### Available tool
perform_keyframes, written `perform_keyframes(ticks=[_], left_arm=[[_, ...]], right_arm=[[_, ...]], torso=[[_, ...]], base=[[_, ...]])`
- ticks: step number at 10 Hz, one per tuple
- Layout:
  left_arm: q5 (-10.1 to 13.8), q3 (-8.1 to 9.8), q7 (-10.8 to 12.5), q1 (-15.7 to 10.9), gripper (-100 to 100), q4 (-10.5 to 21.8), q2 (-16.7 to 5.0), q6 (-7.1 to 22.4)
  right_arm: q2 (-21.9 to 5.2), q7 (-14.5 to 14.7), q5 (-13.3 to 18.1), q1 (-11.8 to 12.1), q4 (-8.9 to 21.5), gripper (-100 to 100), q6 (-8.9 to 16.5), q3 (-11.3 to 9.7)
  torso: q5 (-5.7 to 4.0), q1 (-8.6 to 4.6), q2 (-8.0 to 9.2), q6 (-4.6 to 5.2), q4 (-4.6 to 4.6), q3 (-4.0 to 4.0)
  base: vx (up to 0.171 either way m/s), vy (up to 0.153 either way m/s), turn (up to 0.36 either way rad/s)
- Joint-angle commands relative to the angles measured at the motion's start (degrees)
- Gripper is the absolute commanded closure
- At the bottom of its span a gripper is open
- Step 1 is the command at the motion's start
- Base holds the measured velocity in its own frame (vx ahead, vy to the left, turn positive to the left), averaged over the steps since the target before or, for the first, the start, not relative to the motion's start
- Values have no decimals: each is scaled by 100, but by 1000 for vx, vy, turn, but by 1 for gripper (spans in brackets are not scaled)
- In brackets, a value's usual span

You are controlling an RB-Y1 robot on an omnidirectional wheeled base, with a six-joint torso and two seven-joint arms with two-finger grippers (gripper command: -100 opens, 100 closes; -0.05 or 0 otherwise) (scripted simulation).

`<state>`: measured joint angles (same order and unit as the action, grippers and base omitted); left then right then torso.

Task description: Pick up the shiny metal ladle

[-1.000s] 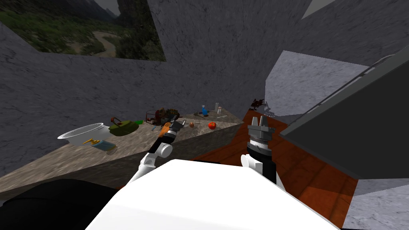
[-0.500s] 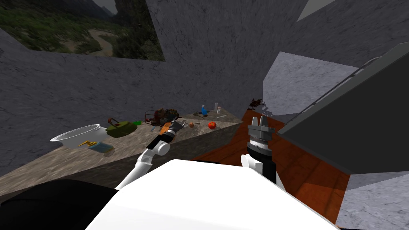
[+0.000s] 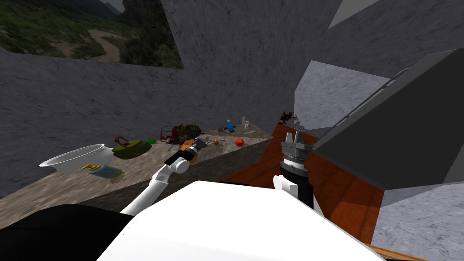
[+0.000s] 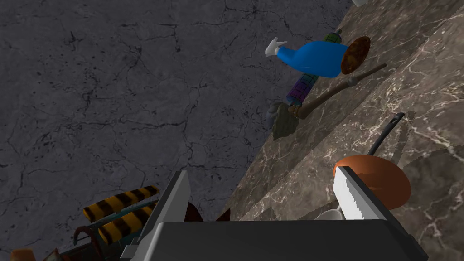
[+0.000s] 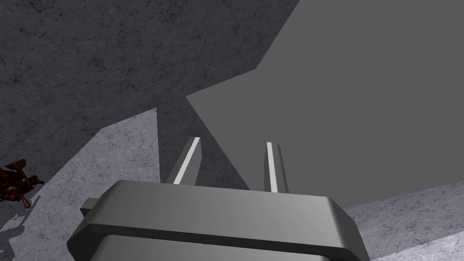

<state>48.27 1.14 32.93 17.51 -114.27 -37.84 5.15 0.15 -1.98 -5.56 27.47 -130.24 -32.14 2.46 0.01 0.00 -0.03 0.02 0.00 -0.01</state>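
- Left gripper point(image 3: 202, 142) is just left of frame centre in the head view, reaching over the brown marble counter point(image 3: 68, 190). Fingers are spread wide with nothing between them.
- Ladle point(image 3: 216, 142) lies on the counter at about frame centre, just right of that gripper. It shows as a small orange-brown blob.
- In the left wrist view the ladle point(image 4: 385, 181) has a round orange-brown scoop and a thin dark handle with a looped end. The handle points away from the gripper.
- One finger point(image 4: 358, 199) overlaps the scoop's near edge. The scoop sits behind that finger, not in the gap. Can't tell if they touch.
- Past the ladle on the counter there is a stone-headed tool with a brown handle, then a blue spray bottle point(image 4: 312, 58) by the dark grey wall point(image 4: 113, 90).
- Yellow-and-black striped sticks point(image 4: 122, 208) are beside the other finger.
- In the head view a red tomato point(image 3: 239, 142) is right of the ladle and a white bowl point(image 3: 74, 158) is at mid-left of the frame.
- Right gripper point(image 3: 297, 135) is right of centre, above the red-brown floor point(image 3: 344, 195). Its fingers point(image 5: 192, 152) stand apart with a narrower gap and hold nothing.
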Motion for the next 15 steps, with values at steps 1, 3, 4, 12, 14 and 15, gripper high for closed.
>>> perform_keyframes(ticks=[1,3,4,12,14,15], left_arm=[[59,62,98,-33,-100,16,-44,286],[200,126,276,-76,-100,127,-238,564],[200,126,276,-76,-100,127,-238,700],[554,399,905,-204,-100,576,-977,1936],[590,466,1037,-224,-100,687,-1146,2272],[590,466,1037,-224,-100,687,-1146,2433]], right_arm=[[0,0,0,0,0,0,0,0],[0,0,0,0,0,0,0,0],[0,0,0,0,0,0,0,0],[0,0,0,1,0,0,0,0],[0,0,0,1,0,0,0,0],[0,0,0,0,0,0,0,0]], torso=[[0,0,0,0,0,0],[0,-2,1,-3,0,1],[0,-2,0,1,0,0],[-1,-6,-2,-2,-1,-1],[-1,-7,-3,-3,-1,-2],[-2,-10,-5,0,-1,-3]], base=[[5,1,-44],[3,-2,-43],[6,-2,-62],[11,-10,-76],[17,-17,-95],[22,-13,-57]])
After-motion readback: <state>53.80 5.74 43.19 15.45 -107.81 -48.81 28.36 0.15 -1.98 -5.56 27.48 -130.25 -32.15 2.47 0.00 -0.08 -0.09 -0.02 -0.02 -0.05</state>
